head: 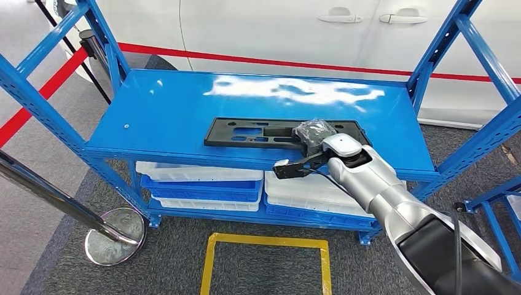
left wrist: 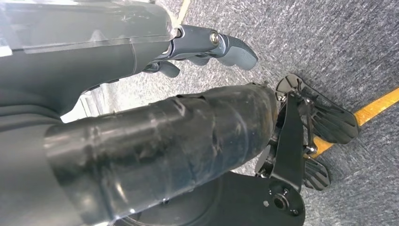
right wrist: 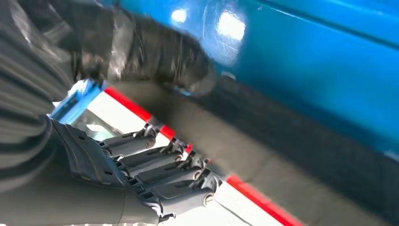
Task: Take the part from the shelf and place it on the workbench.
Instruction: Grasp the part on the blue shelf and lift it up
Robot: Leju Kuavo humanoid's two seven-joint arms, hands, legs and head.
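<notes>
Fingers [right wrist: 160, 165] of my right hand [head: 307, 157] are curled around the part's [head: 258, 132] front edge, right of its middle; I can't tell whether they grip it. The part is a flat, matte black plastic panel with rectangular cut-outs, lying on the glossy blue metal shelf [head: 166, 104]. My left hand [left wrist: 207, 49] hangs over grey carpet, fingers extended, holding nothing.

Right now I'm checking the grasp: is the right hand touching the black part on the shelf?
Yes. In the head view the right hand overlaps the black part's right half; the right wrist view is blurred, but shows the part between thumb and fingers.
</notes>
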